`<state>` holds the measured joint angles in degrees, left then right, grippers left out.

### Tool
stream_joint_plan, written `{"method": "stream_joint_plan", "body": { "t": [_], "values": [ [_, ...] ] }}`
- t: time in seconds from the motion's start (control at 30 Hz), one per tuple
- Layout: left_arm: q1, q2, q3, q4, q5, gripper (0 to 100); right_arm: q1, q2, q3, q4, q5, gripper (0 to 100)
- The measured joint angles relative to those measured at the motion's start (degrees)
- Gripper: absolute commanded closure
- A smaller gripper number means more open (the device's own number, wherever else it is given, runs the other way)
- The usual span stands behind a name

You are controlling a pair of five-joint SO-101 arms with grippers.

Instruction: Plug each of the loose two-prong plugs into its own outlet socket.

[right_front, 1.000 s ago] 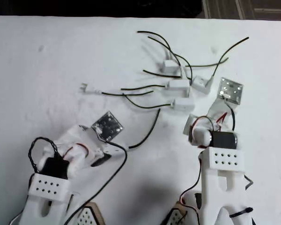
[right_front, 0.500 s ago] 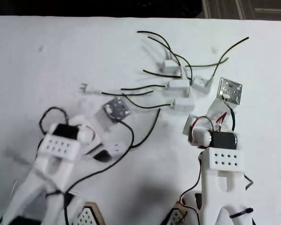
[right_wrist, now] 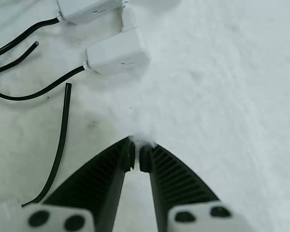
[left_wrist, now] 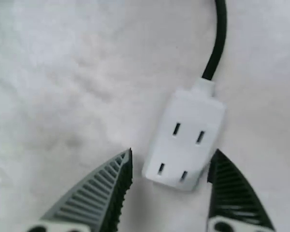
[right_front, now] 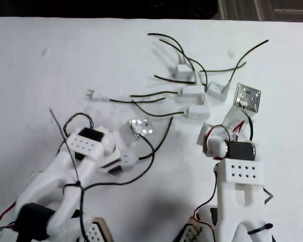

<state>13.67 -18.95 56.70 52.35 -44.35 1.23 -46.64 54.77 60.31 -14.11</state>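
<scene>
A white outlet socket (left_wrist: 183, 145) with two pairs of slots lies flat on the table, and its black cord (left_wrist: 217, 43) leads away. My left gripper (left_wrist: 171, 162) is open and straddles the socket's near end, one finger on each side. From above, that socket (right_front: 128, 159) lies at the left gripper (right_front: 121, 164), in front of the left arm. A loose two-prong plug (right_front: 93, 94) on a thin black cord lies farther back on the left. My right gripper (right_wrist: 137, 145) is shut on nothing, low over bare table, short of a white socket block (right_wrist: 117, 52).
Several white socket blocks (right_front: 193, 92) and black cords (right_front: 156, 78) cluster at the back centre, ahead of the right arm (right_front: 240, 174). A small white plug piece (right_front: 217, 91) lies beside them. Bare table stretches along the far left and far right.
The left arm has swung right and forward, so its gripper now sits around the socket with the curved cord. The right arm has not moved.
</scene>
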Motion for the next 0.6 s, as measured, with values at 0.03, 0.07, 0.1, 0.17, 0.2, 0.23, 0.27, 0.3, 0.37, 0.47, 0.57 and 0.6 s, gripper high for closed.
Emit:
{"method": "stream_joint_plan", "body": {
  "t": [0.03,0.07,0.1,0.17,0.2,0.23,0.27,0.3,0.37,0.47,0.57,0.6],
  "values": [
    [0.6,0.6,0.0,-0.2,0.0,82,0.0,0.0,0.0,0.0,0.0,97.8],
    [1.3,1.1,0.0,-0.4,0.0,83,0.0,0.0,0.0,0.0,0.0,97.8],
    [1.9,1.3,0.0,-0.4,0.0,84,0.0,0.0,0.0,0.0,0.0,97.8],
    [3.5,1.7,0.0,-0.4,0.7,84,0.0,0.0,0.0,0.0,0.0,97.8],
    [4.1,1.7,0.0,-0.4,2.2,84,0.0,0.0,0.0,0.0,0.0,97.8],
    [4.6,1.7,0.0,-0.4,4.0,84,0.0,0.0,0.0,0.0,0.0,97.8],
    [5.1,1.7,0.0,-0.4,6.1,84,0.0,0.0,0.0,0.0,0.0,97.8],
    [5.5,1.7,0.0,-0.4,8.1,84,0.0,0.0,0.0,0.0,0.0,97.8],
    [6.4,1.7,-0.6,-0.5,12.3,83,0.0,0.0,0.0,0.0,0.0,97.8],
    [7.1,1.7,-1.8,-0.5,17.4,73,0.0,0.0,0.0,0.0,0.0,97.8],
    [7.0,1.7,-2.3,-0.6,18.9,68,0.0,0.0,0.0,0.0,0.0,97.8],
    [6.9,1.7,-2.5,-0.6,19.2,68,0.0,0.0,0.0,0.0,0.0,97.8]
  ]
}}
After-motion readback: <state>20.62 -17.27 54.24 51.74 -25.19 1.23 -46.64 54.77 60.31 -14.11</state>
